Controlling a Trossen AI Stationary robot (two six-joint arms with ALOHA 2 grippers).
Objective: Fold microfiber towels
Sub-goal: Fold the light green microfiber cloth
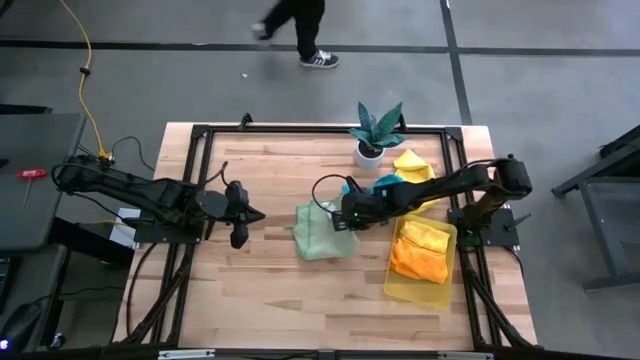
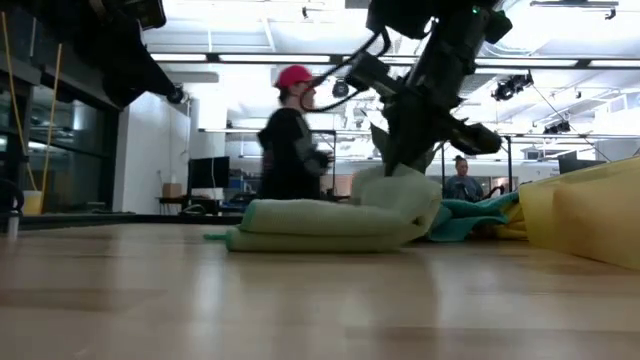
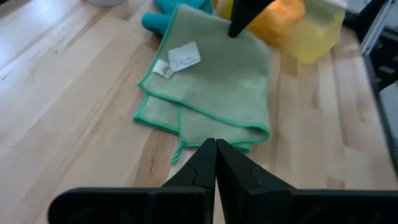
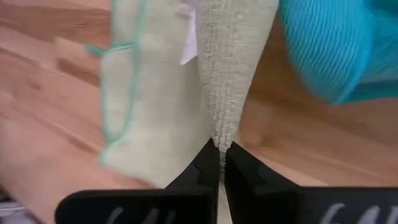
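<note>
On the wooden worktop (image 1: 260, 290), my right fingers (image 4: 219, 149) clamp the pale green microfiber towel's (image 1: 322, 232) edge, left fingers (image 3: 216, 155) together; I should lift evenly.

Folded pale green towel (image 1: 322, 232), mid-table

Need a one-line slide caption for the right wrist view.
Right gripper shut on a pinched fold of the pale green towel, teal towel beside it on the wooden table.

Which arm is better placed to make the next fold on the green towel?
The right. Its hand is shut on the green towel, pinching an edge. The left hand is shut, empty, and apart from the towel.
</note>
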